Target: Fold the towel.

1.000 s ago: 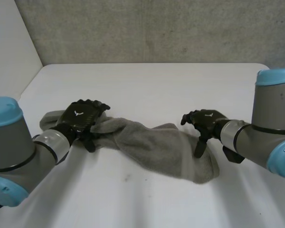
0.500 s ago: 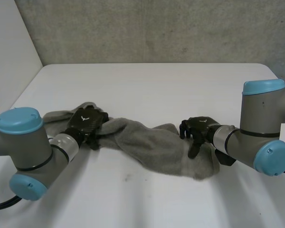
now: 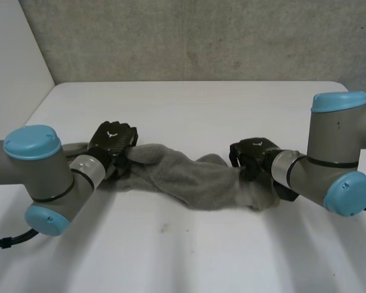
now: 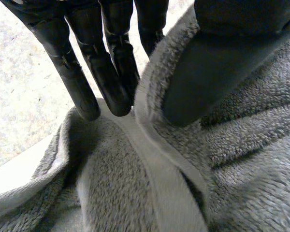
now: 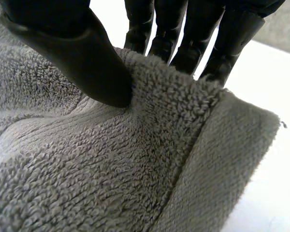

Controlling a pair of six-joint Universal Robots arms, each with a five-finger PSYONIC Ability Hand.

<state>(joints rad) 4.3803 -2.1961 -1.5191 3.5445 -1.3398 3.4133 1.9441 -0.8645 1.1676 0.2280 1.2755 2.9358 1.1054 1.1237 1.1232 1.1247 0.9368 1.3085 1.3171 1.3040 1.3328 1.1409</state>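
A grey towel lies bunched in a long band across the middle of the white table. My left hand is at its left end. In the left wrist view the thumb presses a raised fold of the towel against the fingers, so it is shut on the cloth. My right hand is at the towel's right end. There the thumb and the fingers pinch a ridge of the towel between them.
A grey wall rises behind the table's far edge. A white side panel stands at the left. Bare table lies in front of the towel and behind it.
Both hands have closed on the towel's ends. The towel has been drawn tighter and narrower between them, and both arms have swung in closer to it.
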